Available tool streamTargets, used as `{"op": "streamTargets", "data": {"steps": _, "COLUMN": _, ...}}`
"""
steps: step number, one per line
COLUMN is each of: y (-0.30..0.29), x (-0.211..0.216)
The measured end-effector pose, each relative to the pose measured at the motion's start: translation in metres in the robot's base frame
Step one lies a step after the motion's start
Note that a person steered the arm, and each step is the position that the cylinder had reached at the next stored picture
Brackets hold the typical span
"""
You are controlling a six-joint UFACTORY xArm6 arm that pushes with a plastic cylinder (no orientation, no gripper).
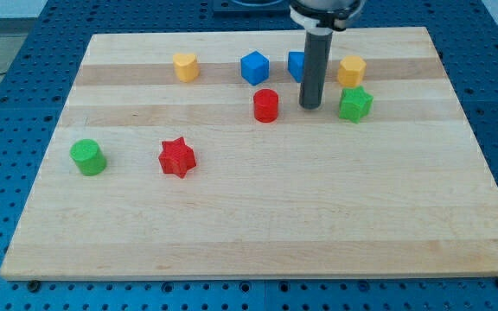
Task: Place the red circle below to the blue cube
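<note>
Toward the table's (258, 233) near-left corner, a green cylinder (87, 157) is standing close to the left edge. Just to its right, apart from it, a red star (177, 157) is lying flat.

Midway toward the far edge, near the table's centre line, the red circle (265, 105) is sitting upright. It is resting just below the blue cube (254, 67) and slightly toward the right edge, the two not touching.

Right of the red circle, my tip (310, 107) is pressing down on the wood, a small gap showing between them. Beyond the tip toward the right edge, a green star-like block (354, 104) is lying close by, also apart from the rod.

Along the far edge, from left to right, a yellow block (185, 66) of heart shape is sitting alone; the blue cube follows; a second blue block (296, 64) is showing only partly, its shape being hidden behind the rod; a second yellow block (351, 70) is resting just above the green star-like block.

Pincer: none is showing, the arm ending in the plain dark rod, so nothing is being grasped.
</note>
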State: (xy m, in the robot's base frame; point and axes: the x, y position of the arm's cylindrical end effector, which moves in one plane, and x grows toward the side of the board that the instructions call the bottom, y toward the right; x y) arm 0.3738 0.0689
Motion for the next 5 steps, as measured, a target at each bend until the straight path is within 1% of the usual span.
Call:
{"op": "streamTargets", "data": {"steps": 1, "y": -0.019, "x": 0.017}}
{"op": "streamTargets", "data": {"steps": 2, "y": -0.039, "x": 0.019}}
{"op": "streamTargets", "data": {"steps": 4, "y": -0.049, "x": 0.021}}
{"op": "streamTargets", "data": {"steps": 5, "y": -0.046, "x": 0.127}}
